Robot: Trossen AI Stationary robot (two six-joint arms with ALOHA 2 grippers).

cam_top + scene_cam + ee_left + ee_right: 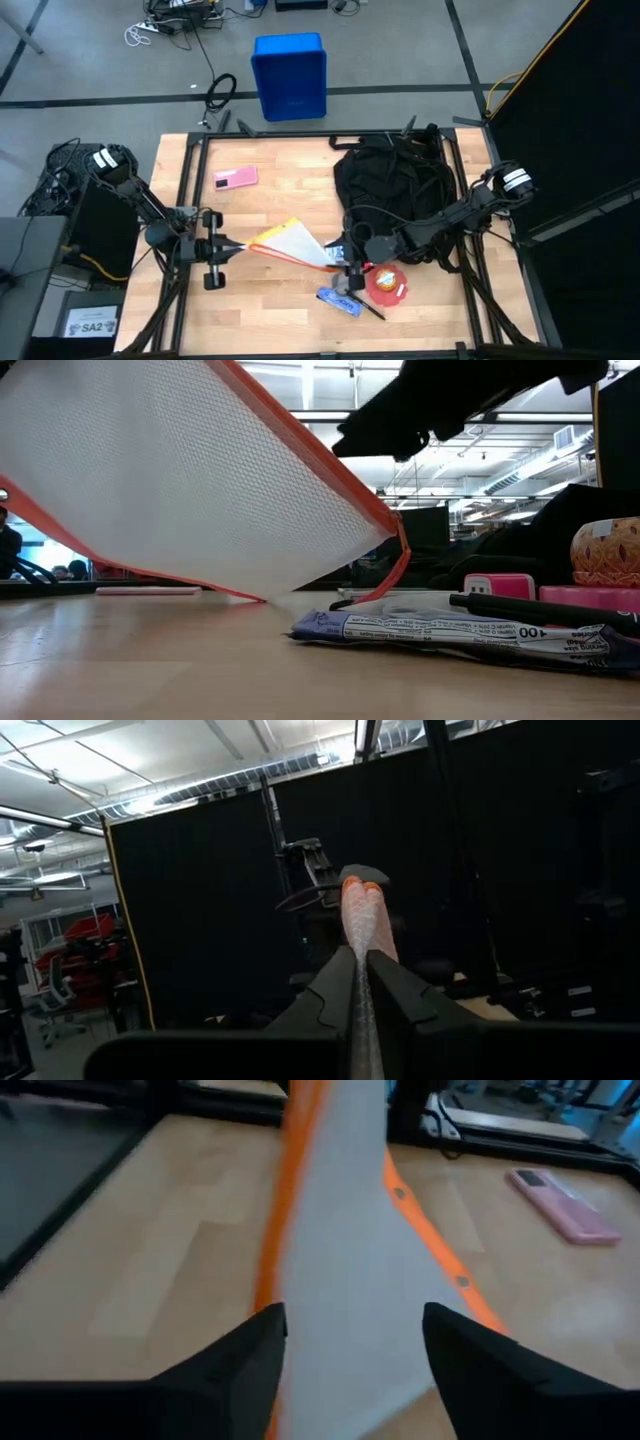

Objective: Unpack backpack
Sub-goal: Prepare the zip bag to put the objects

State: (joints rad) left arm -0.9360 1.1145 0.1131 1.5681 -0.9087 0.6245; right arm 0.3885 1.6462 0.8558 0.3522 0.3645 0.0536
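1. Surface (270, 320): wooden top inside a black frame; carries everything listed except the crate.

2. Backpack (385, 185): large, black, slumped at the far right of the surface, straps trailing. All places below are given from it.

3. Crate (289, 75): blue, on the floor beyond the surface, far-left of the backpack. Not involved.

4. Pouch (292, 245): white mesh with orange edging, near-left of the backpack, lifted off the surface and stretched between both tools.

5. Left tool (232, 247): well left of the backpack; closed tight on the pouch's left end, mesh pinched between its fingers (400, 1005).

6. Right tool (345, 262): just near-left of the backpack; fingers parted either side of the pouch's right end, so it looks to be taking a fresh hold.

7. Pink case (235, 178): flat, left of the backpack, well clear of the pouch.

8. Red round item (386, 284): just in front of the backpack.

9. Blue packet (338, 301): in front of the backpack, a dark pen (372, 311) beside it.

Handling note: the step appears to be passing the pouch from the left tool to the right. Best done by closing the right tool on the pouch again without snagging, then opening the left tool.
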